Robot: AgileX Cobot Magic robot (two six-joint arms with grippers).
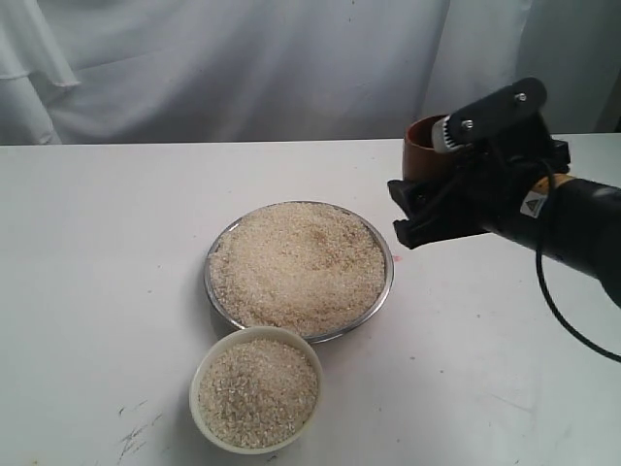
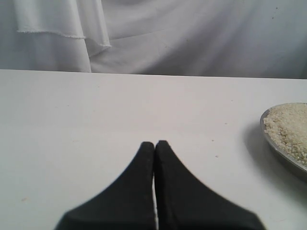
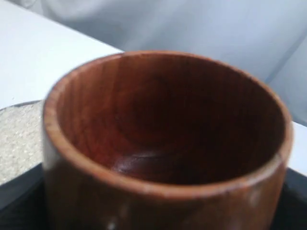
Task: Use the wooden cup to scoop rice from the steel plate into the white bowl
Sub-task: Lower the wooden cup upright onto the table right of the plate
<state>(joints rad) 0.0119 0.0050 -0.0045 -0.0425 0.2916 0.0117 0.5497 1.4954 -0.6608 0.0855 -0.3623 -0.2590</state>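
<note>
Exterior view: my right gripper [image 1: 432,194] clamps the empty wooden cup [image 1: 422,146] at upper right; the steel plate [image 1: 389,277] of rice [image 1: 296,267] lies lower left

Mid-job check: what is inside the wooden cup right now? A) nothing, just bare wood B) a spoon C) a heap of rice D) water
A: the right wrist view looks down into the wooden cup and shows only its bare reddish-brown inside, with no grains in it.

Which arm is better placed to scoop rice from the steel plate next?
Right: the right gripper holds the empty wooden cup near the steel plate; the left gripper is shut and holds nothing.
</note>
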